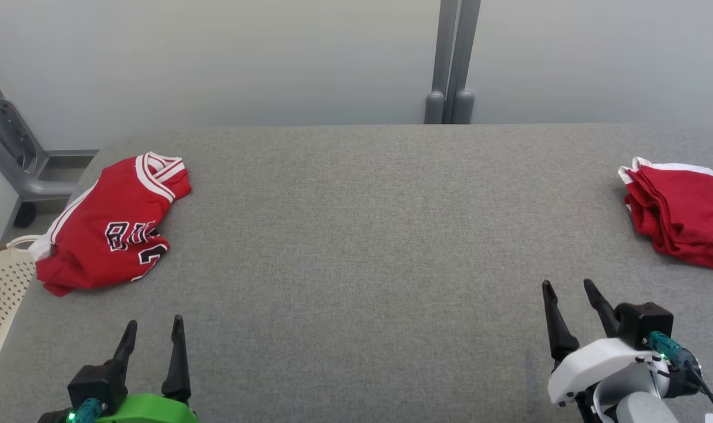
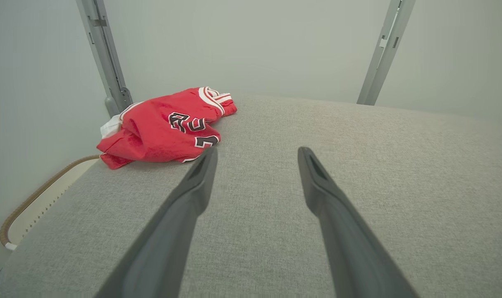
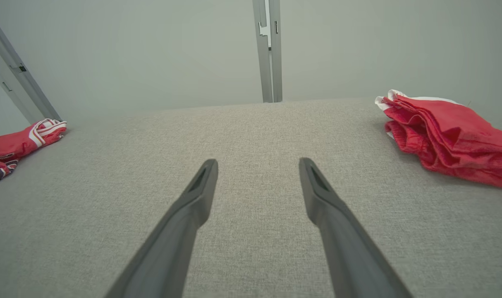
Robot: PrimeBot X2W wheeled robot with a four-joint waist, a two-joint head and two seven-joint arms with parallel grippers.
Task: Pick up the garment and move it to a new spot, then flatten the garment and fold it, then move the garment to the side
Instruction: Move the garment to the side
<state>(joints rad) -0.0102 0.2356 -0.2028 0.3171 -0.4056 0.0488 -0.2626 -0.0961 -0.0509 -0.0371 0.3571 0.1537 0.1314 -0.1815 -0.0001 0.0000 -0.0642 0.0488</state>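
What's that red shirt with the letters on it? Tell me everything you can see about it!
The red jersey is a thin sports top with white striped trim and black, white-edged letters partly hidden by folds. It lies crumpled in a heap at the left edge of the grey table, with nothing on top of it.

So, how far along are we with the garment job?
Looks done: the folded red garment lies at the table's right edge. In hand: nothing; both sets of jaws stand open and empty over the table. Left: the crumpled red jersey at the far left needs picking up, flattening, folding and moving aside.
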